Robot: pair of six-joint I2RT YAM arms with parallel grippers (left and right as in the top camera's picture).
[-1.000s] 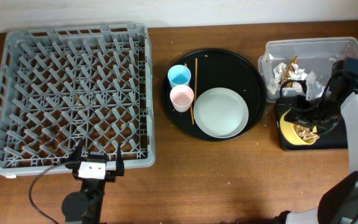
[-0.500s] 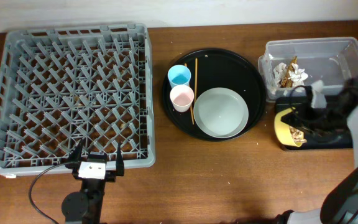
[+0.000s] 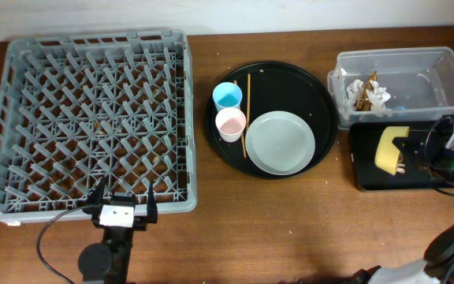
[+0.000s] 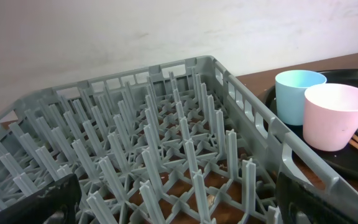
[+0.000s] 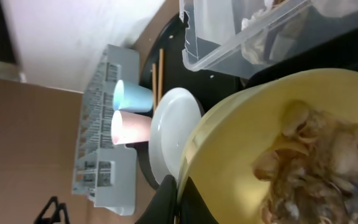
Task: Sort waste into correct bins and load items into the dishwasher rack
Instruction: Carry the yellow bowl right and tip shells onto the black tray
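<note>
- Two arms are in view. The right gripper [image 3: 407,152] comes in low from the table's right edge, its fingers [image 5: 163,205] clamped on the rim of the one yellow bowl [image 3: 388,150].
- The bowl is tipped on its side, with crumbly beige food scraps [image 5: 316,168] lying inside it.
- Directly under the gripper and bowl lies one shallow black rectangular tray [image 3: 369,177]. Whether the bowl touches it cannot be told.
- Just beyond the gripper stands one clear plastic tub [image 3: 432,59]. At its left end are crumpled white tissue [image 3: 378,93] and a gold-brown wrapper [image 3: 362,91].
- To the gripper's left, one round black tray [image 3: 321,95] carries one pale grey plate [image 3: 280,142], two cups and thin wooden chopsticks [image 3: 246,110].
- The two cups are a light blue cup [image 3: 227,95] and a pink cup [image 3: 230,123], standing side by side.
- Farthest left is one grey dishwasher rack [image 3: 93,118].
- The left gripper [image 3: 124,202] sits at the rack's near edge, pointing into the rack with its fingers spread wide and holding nothing.
- A white panel [image 3: 117,212] is on the left wrist. Any marking on it is too small to read.
</note>
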